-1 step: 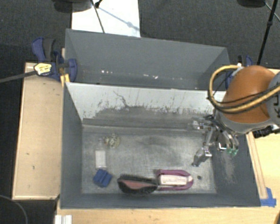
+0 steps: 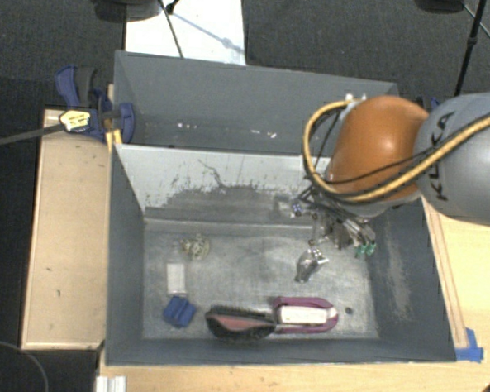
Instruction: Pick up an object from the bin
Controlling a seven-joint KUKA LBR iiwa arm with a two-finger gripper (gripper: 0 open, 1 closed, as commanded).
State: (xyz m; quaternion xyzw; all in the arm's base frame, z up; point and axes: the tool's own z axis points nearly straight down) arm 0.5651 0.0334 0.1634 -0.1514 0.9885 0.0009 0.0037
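Camera view from above: the grey metal bin is shown with the arm entering from 3 o'clock, its wrist capped by an orange cover that is ringed with cables. The gripper is held low over bare floor, a little toward 3 o'clock of the bin's centre; whether it is spread or closed cannot be told from this angle. The nearest thing, a purple case with a white label, is found just toward 6 o'clock of the gripper and apart from it, lying flat along the near wall. A dark maroon oval pouch is laid end to end with the case (the two ends touch or overlap). A blue block, a white block and a small crumpled scrap are grouped toward 9 o'clock, well apart from the gripper
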